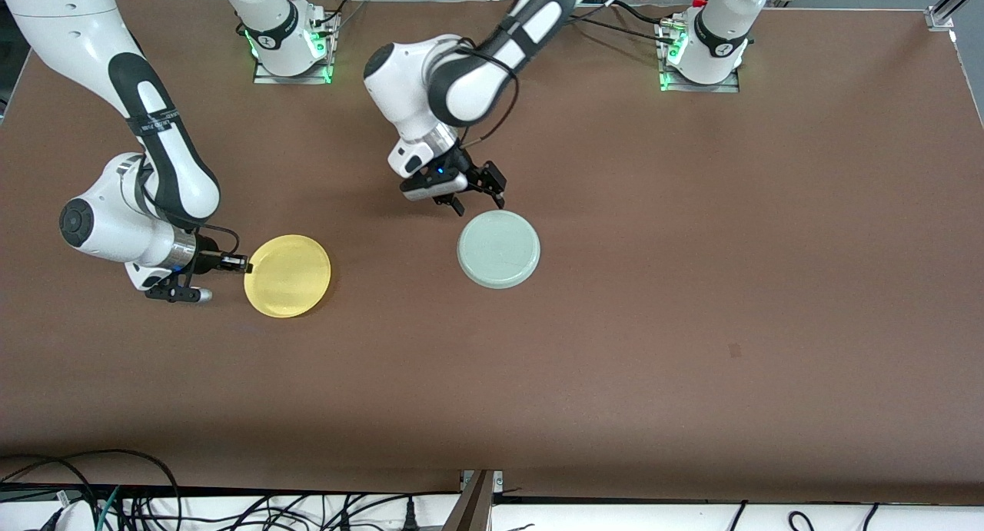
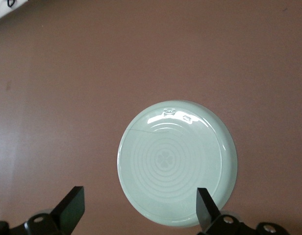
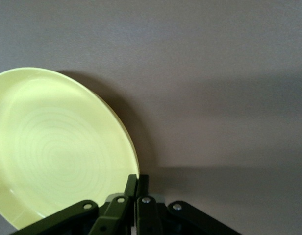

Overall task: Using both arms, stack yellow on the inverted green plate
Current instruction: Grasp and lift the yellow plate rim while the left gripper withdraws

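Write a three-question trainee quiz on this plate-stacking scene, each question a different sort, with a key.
1. True or false: the right gripper is shut on the rim of the yellow plate.
2. The left gripper hangs open over the table by which edge of the green plate? A) the edge toward the robots' bases B) the edge nearest the front camera C) it is gripping the plate
3. Fill in: the green plate lies with its ____ facing up.

Key: 1 true; 2 A; 3 base (it is inverted, ringed underside showing).
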Tool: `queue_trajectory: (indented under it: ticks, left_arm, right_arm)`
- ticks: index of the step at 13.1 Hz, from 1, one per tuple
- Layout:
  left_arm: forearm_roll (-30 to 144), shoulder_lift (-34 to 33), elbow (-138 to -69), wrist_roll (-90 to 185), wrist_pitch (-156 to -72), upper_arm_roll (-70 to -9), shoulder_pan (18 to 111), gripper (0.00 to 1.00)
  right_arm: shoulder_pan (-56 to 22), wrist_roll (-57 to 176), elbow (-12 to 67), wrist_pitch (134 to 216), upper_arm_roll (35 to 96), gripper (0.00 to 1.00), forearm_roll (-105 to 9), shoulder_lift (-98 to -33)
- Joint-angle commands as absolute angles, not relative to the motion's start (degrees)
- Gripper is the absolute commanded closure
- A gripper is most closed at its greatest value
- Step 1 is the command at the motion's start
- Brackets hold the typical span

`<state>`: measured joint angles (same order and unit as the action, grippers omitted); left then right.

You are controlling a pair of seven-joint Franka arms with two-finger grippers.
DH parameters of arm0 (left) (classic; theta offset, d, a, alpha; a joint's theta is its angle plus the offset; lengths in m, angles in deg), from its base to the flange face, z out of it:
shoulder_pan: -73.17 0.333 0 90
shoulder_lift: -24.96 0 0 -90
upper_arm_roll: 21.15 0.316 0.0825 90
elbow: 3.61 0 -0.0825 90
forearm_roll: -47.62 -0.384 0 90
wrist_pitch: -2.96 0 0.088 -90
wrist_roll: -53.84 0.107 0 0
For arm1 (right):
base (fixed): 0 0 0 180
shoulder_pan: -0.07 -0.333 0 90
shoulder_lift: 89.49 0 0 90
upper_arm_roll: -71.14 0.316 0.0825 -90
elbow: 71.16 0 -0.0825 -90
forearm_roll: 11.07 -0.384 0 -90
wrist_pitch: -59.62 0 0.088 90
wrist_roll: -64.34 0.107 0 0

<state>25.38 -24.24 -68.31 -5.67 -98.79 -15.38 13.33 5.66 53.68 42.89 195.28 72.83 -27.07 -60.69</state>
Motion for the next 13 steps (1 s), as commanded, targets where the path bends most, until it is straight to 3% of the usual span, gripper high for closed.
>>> queue_trajectory:
  ticks: [1, 5, 10, 13]
  left_arm:
    - [33.00, -18.22, -69.61, 2.38, -98.91, -16.23, 19.52, 0.00]
    - [36.81, -12.76, -69.61, 9.00, -96.02, -16.49, 27.71, 0.00]
    - [40.94, -4.76, -70.23, 23.05, -90.31, -16.23, 36.94, 0.00]
    - [44.62, -0.37, -70.23, 30.52, -86.17, -16.32, 42.21, 0.00]
  right_arm:
    - [5.96, 52.47, 40.91, 190.34, 74.21, 1.00, -28.38, -62.85]
    - [5.96, 52.91, 38.00, 185.14, 76.84, 1.00, -28.73, -63.56]
    - [5.44, 56.32, 37.91, 186.01, 85.36, 1.00, -30.22, -63.12]
    - [1.06, 60.73, 37.65, 188.90, 86.61, 1.00, -35.06, -62.60]
